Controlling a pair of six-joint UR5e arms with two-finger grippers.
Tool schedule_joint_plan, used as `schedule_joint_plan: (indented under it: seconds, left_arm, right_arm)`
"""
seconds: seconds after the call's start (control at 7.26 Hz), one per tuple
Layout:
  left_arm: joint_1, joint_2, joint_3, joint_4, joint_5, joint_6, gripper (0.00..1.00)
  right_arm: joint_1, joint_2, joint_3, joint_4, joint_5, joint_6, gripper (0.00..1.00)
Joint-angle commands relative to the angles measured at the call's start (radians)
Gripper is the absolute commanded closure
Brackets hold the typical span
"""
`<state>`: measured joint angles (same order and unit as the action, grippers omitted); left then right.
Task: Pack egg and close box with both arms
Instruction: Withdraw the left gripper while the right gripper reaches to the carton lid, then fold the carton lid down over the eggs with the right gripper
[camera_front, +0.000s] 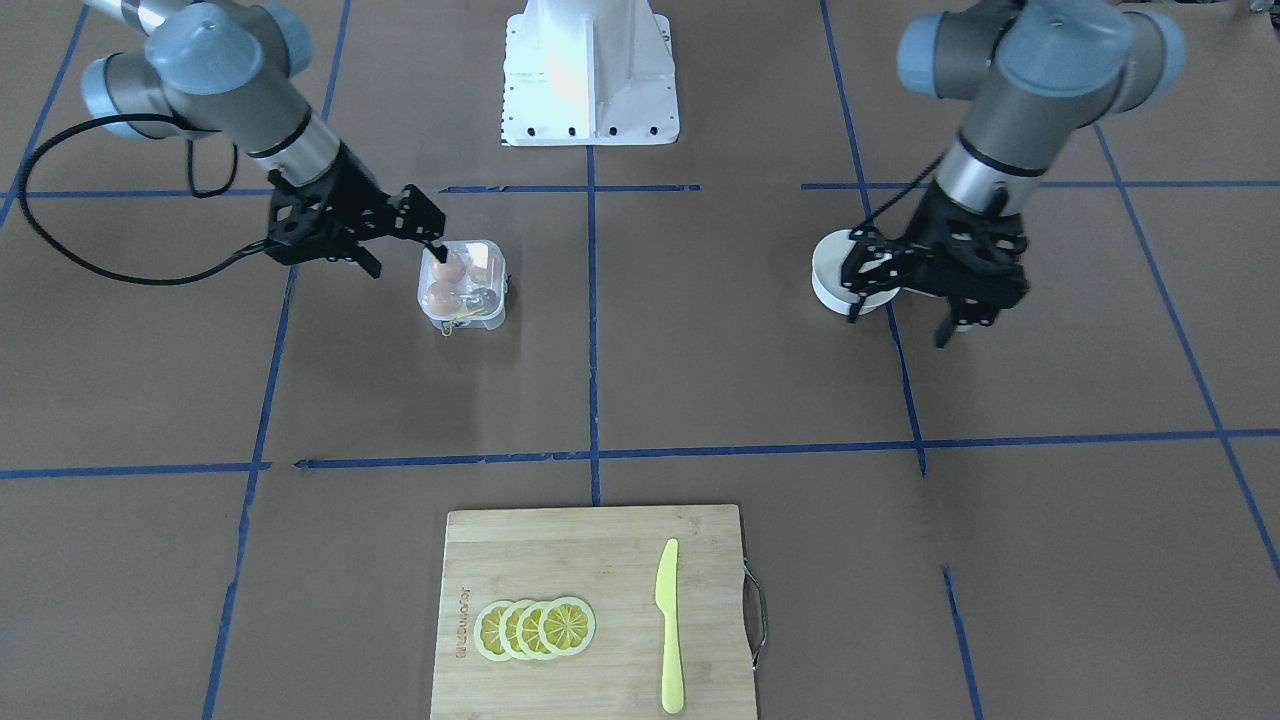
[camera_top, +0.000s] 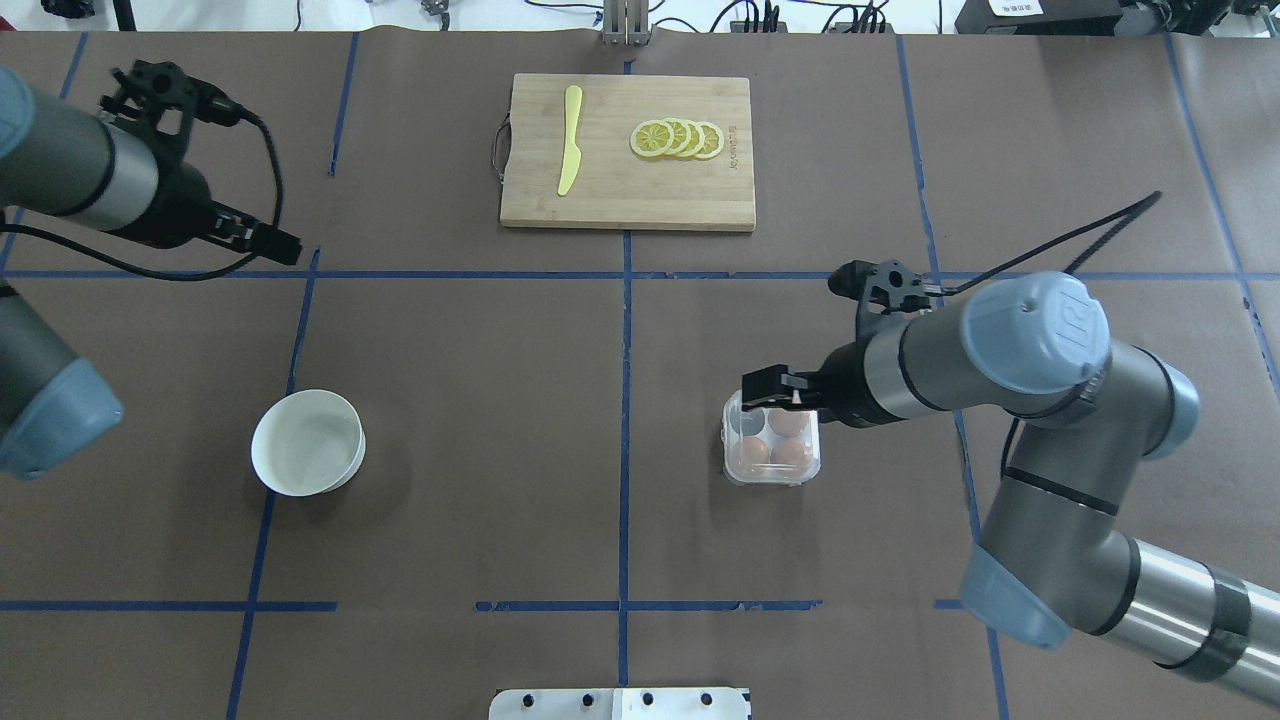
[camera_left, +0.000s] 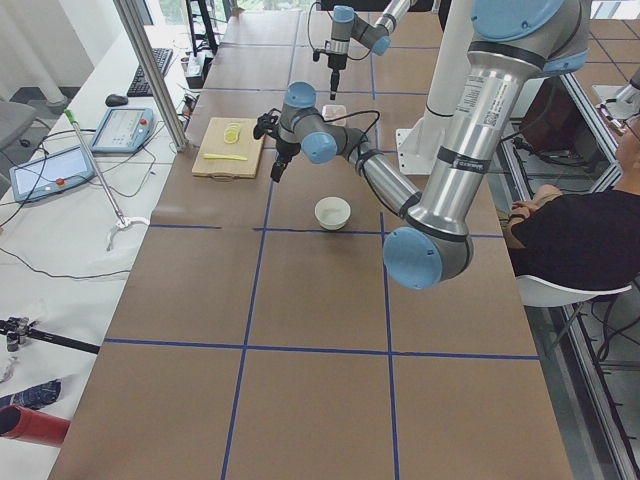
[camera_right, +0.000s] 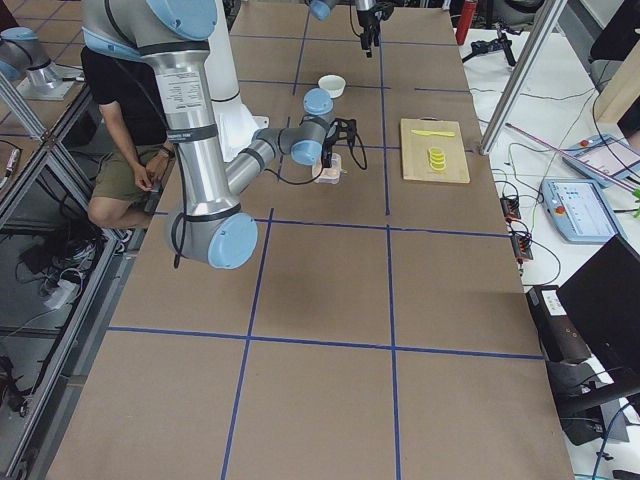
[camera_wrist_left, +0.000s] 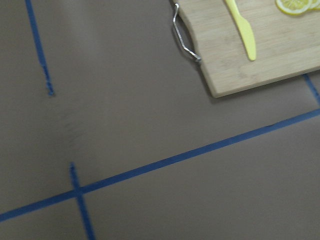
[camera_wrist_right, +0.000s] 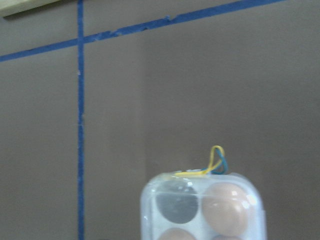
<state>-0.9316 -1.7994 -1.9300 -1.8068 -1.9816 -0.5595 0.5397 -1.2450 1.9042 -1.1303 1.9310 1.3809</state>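
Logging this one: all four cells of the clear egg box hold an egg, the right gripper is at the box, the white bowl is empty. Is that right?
Not all four: three cells of the box hold an egg and one cell is empty, clearest in the right wrist-mounted view. The right gripper at the box and the empty white bowl are correct.

Your table (camera_top: 480, 450) is covered in brown paper, crossed by blue tape lines (camera_top: 625, 300) into large squares. Along the edge opposite the robot's base you have a white desk (camera_left: 60, 250) with two tablets (camera_left: 45, 172), loose cables and a slanted aluminium post (camera_left: 150, 75). A white chair (camera_left: 570, 292) stands at the base-side edge. Light is even.
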Motion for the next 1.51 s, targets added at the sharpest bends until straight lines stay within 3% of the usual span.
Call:
schedule_joint_plan:
  seconds: [0.0,0.14,0.28,0.41,0.69,0.96,1.38]
  left_arm:
    - [-0.096,0.119,-0.029,-0.003,-0.002,0.212,0.00]
    - [-0.146,0.155,-0.030,-0.003,-0.017,0.292,0.00]
    - [-0.221,0.211,-0.029,-0.006,-0.055,0.416,0.00]
    - [-0.307,0.269,-0.009,-0.012,-0.119,0.608,0.00]
    - [-0.476,0.282,0.093,-0.006,-0.238,0.830,0.00]
    - [-0.509,0.323,0.092,0.001,-0.264,0.831,0.00]
    - [-0.515,0.357,0.085,0.029,-0.283,0.802,0.00]
  right_arm:
    - [0.005,0.093,0.074,-0.118,0.000,0.026,0.00]
    - [0.046,0.076,0.108,-0.121,0.008,0.026,0.00]
    - [0.077,0.029,0.183,-0.194,0.049,0.026,0.00]
    - [0.165,0.018,0.211,-0.262,0.116,0.015,0.00]
    - [0.343,-0.093,0.216,-0.266,0.254,-0.099,0.00]
    - [0.568,-0.280,0.201,-0.267,0.411,-0.503,0.00]
    - [0.819,-0.437,0.035,-0.275,0.427,-1.057,0.00]
